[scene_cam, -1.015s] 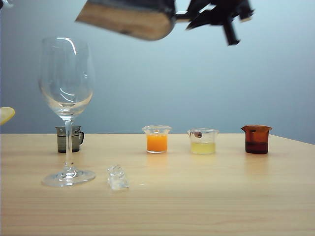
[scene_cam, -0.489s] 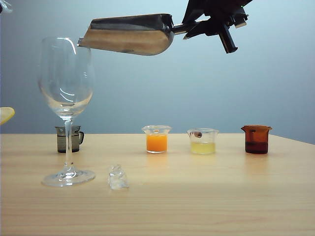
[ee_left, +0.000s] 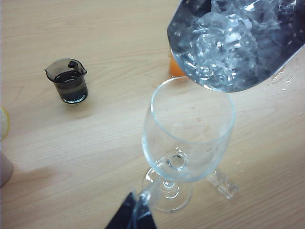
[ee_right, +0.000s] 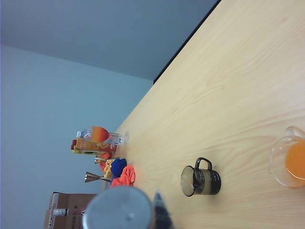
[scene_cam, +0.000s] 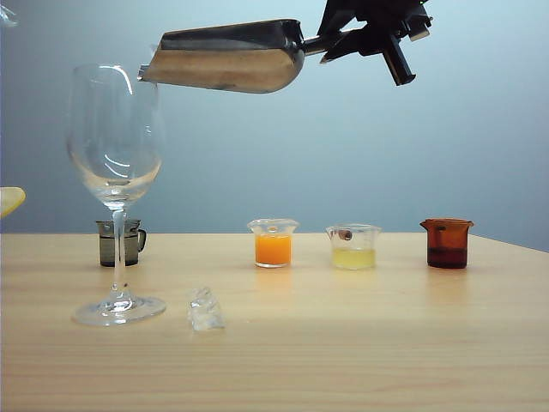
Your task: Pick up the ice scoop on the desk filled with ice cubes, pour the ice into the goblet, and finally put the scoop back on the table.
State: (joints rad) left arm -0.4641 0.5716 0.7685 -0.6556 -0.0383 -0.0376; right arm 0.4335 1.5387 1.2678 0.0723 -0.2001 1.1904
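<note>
High over the desk (scene_cam: 343, 343) my right gripper (scene_cam: 343, 41) is shut on the handle of the steel ice scoop (scene_cam: 227, 58). The scoop lies almost level, its mouth just above and right of the goblet's rim. The goblet (scene_cam: 116, 137) stands upright and empty at the left. From the left wrist view I look down into the goblet (ee_left: 190, 129), with ice cubes (ee_left: 224, 38) heaped in the scoop (ee_left: 181, 28) over its rim. My left gripper (ee_left: 136, 217) hovers above the goblet, its dark fingertips together with nothing held. In the right wrist view, the handle's round end (ee_right: 119, 210) sits beside one finger (ee_right: 161, 214).
A loose ice lump (scene_cam: 206, 311) lies on the desk right of the goblet's foot. A small dark mug (scene_cam: 120, 243) stands behind the stem. Orange (scene_cam: 274, 243), yellow (scene_cam: 353, 247) and brown (scene_cam: 447, 244) beakers line the back. A lemon slice (scene_cam: 10, 199) shows at the left edge.
The right gripper has brought the scoop down a little and rolled it, so it now hangs level by the goblet's rim. Over the last half second it has barely moved.
</note>
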